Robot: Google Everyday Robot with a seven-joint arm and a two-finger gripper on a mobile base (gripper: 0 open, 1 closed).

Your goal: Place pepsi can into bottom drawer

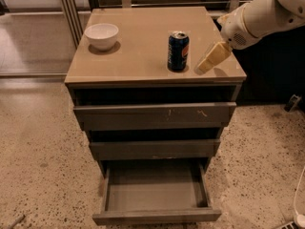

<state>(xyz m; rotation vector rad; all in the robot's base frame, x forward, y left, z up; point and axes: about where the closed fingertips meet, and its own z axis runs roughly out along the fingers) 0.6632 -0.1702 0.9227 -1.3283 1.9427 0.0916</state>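
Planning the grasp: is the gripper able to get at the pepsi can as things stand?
Probably yes: the gripper hangs close beside the can, at its right in the picture, with nothing between them; the bowl stands well off.

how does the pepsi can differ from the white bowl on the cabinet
The pepsi can is dark blue, tall and narrow; the white bowl is pale, low and wide. The can stands front right on the cabinet top; the bowl sits back left. The gripper hovers close beside the can, far from the bowl. Both rest upright on the same top.
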